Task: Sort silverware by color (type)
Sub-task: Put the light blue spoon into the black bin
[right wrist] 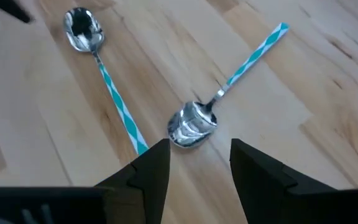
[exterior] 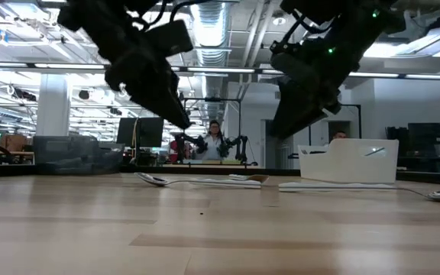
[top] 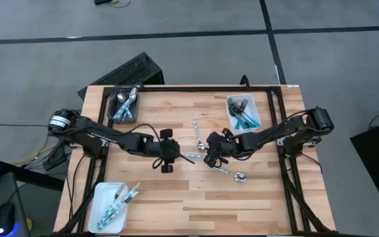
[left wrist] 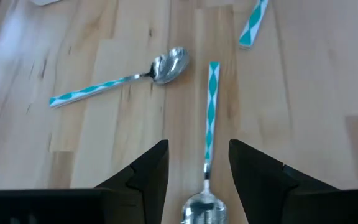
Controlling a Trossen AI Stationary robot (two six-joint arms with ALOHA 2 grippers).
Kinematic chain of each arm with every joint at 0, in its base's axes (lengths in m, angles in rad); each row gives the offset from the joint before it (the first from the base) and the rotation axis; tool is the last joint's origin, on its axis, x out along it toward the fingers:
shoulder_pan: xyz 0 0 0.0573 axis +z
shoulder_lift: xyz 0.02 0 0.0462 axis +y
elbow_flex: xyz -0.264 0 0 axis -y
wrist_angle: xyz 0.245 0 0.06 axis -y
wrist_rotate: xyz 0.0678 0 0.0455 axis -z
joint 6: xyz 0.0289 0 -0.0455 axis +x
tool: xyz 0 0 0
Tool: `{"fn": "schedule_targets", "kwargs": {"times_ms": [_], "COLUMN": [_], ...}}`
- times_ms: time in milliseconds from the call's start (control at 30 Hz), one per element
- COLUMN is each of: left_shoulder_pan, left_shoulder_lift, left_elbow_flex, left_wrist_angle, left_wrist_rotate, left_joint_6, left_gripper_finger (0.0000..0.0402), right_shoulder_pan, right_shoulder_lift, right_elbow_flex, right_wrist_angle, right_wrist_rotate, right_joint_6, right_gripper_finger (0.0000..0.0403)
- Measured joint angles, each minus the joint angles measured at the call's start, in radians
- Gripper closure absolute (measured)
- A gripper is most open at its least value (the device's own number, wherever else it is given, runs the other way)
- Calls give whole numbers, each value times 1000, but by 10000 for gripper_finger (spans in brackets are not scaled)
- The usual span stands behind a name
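Three pieces of silverware with teal-patterned handles lie loose on the middle of the wooden table. One spoon (left wrist: 209, 124) lies flat with its bowl toward my left gripper (left wrist: 199, 168), which hovers open above it, one finger on each side. A second spoon (right wrist: 194, 124) lies just ahead of my open right gripper (right wrist: 194, 165), its handle running toward the far edge. A third spoon (top: 234, 174) lies behind the right gripper. In the high view the left gripper (top: 173, 153) and the right gripper (top: 208, 155) face each other.
A dark grey bin (top: 124, 105) with silverware stands at the far left. A white tray (top: 243, 112) with more stands at the far right, and another white tray (top: 114, 204) with several pieces at the near left. Bare wood lies along the near right.
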Motion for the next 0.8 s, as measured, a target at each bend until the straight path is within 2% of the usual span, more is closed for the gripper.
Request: {"fn": "schedule_targets", "kwargs": {"times_ms": [133, 433, 600, 800], "left_shoulder_pan": [18, 65, 84, 88], "left_shoulder_lift": [0, 6, 37, 98], "left_elbow_flex": [-57, -179, -228, -231], "left_wrist_angle": [76, 268, 365, 381], "left_wrist_rotate": [25, 131, 177, 186], "left_joint_6": [57, 65, 64, 96], "left_gripper_finger": [246, 248, 276, 316], "right_shoulder_pan": [18, 84, 101, 87], "right_shoulder_lift": [-10, -13, -13, -13], "right_elbow_flex": [1, 1, 1, 1], "right_wrist_angle": [5, 20, 41, 63], "right_wrist_rotate": [20, 82, 86, 84], "right_joint_6": [0, 26, 34, 4], "right_gripper_finger": [213, 214, 214, 214]}}
